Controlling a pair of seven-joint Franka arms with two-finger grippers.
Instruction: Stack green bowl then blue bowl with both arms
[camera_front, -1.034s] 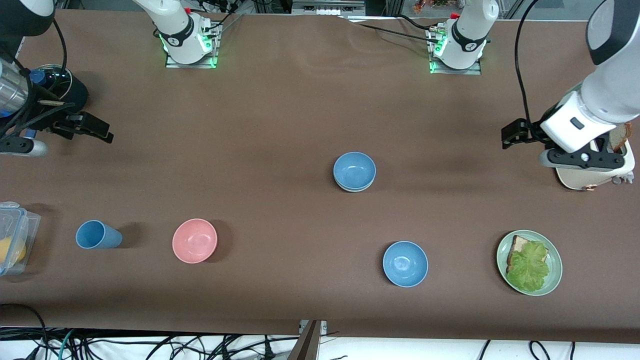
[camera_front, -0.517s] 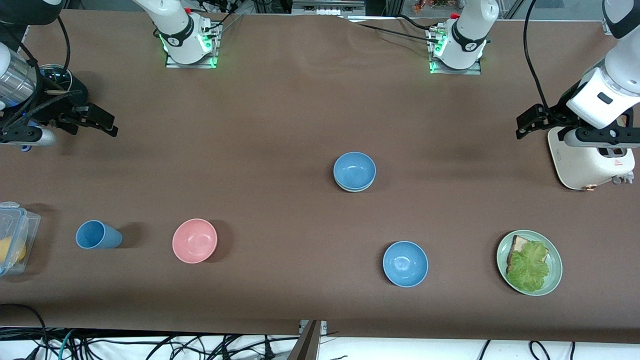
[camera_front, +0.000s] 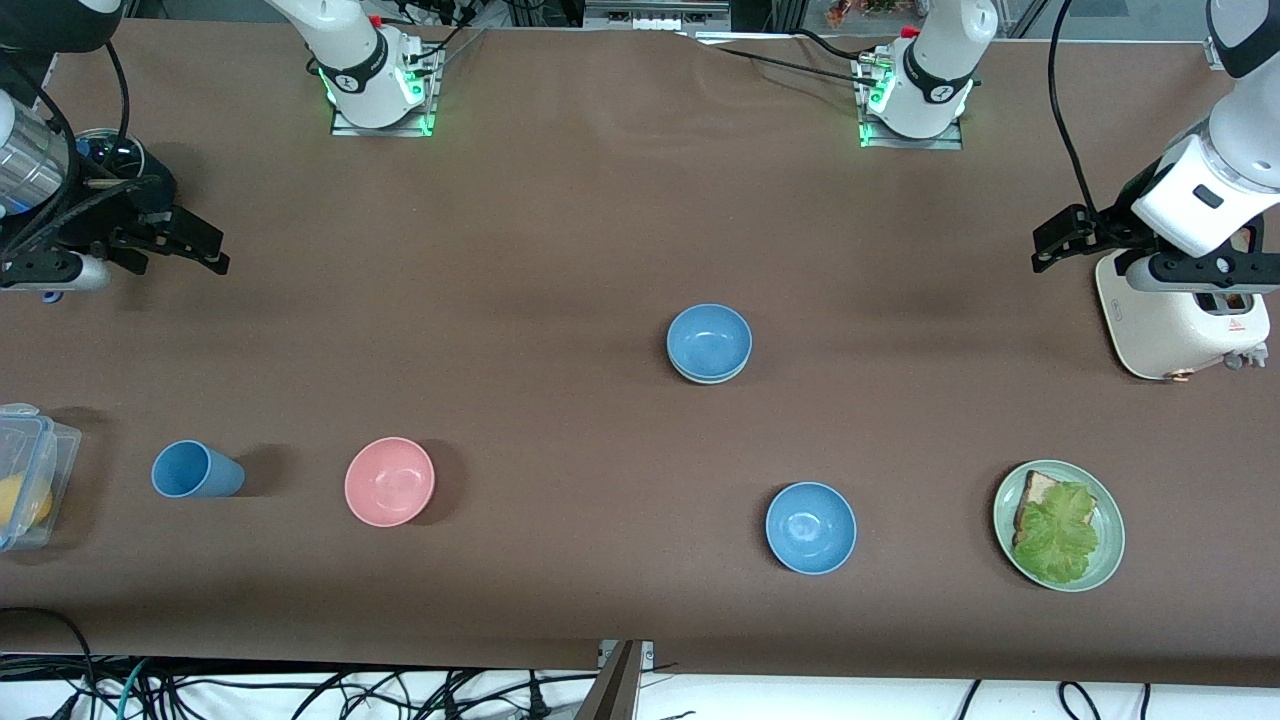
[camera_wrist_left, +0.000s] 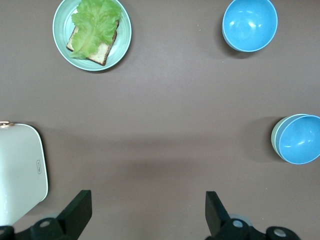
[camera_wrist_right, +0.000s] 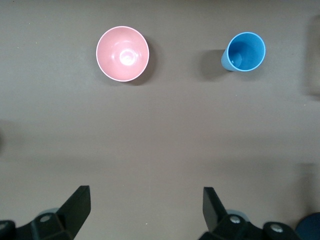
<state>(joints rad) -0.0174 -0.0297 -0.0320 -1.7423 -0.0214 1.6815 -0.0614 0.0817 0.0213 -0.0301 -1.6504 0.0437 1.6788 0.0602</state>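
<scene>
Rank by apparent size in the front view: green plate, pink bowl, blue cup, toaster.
Largest to smallest:
1. toaster, partly hidden by the left arm
2. green plate
3. pink bowl
4. blue cup

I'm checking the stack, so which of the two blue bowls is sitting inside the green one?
The blue bowl near the table's middle, farther from the front camera: the green bowl rims it underneath. The other blue bowl sits alone on the table.

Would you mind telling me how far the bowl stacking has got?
Stacking looks done: the blue bowl sits nested in the green bowl mid-table. Nothing is in hand: the left gripper near the toaster and the right gripper are open, empty. Nothing visibly remains.
</scene>
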